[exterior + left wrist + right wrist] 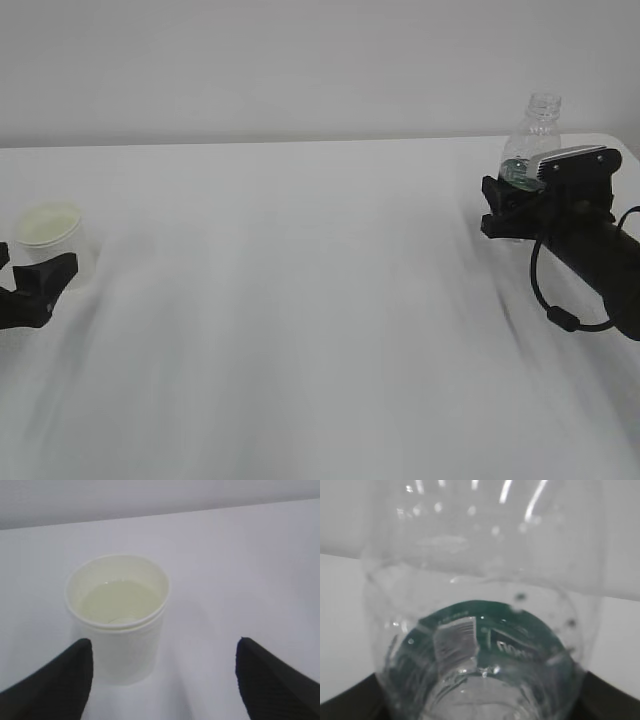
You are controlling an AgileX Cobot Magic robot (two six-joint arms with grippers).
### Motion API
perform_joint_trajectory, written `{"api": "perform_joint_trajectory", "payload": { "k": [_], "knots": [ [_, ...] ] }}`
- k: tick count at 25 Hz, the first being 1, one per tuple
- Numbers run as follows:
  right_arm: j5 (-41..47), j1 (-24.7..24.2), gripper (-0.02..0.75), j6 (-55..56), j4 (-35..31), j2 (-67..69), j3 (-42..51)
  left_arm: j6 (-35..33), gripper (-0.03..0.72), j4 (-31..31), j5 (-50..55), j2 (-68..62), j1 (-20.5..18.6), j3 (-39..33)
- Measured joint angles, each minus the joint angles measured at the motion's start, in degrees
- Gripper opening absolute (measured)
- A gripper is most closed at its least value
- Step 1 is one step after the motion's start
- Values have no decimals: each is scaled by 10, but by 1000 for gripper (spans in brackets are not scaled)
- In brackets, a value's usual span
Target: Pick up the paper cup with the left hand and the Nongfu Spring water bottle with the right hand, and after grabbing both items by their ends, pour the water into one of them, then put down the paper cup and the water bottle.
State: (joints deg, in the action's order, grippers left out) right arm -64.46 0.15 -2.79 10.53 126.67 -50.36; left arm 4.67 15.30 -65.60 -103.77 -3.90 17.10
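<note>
A plain white table (300,300) — smooth, matte; behind it a pale grey wall (300,60).

The right hand (512,208) is showing a matte black body with a blocky, angular gripper head. A grey rectangular plate (572,158) is sitting on top of the wrist, its edge catching light. A black cable (548,290) is looping out from the underside toward 6 o'clock, carrying a thicker cylindrical collar along its run. The left hand (35,285) is appearing as a black forked piece. In the left wrist view its fingers (55,680) are showing broad, dark, finely ribbed faces.
</note>
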Motion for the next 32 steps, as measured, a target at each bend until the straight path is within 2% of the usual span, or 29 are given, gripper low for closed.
{"api": "perform_joint_trajectory", "payload": {
  "k": [14,32],
  "knots": [
    [-1,0,468,0,-1,10,0,77,618,139,0,16,0,0],
    [-7,0,475,0,-13,37,-1,83,593,162,0,16,0,0]
  ]
}}
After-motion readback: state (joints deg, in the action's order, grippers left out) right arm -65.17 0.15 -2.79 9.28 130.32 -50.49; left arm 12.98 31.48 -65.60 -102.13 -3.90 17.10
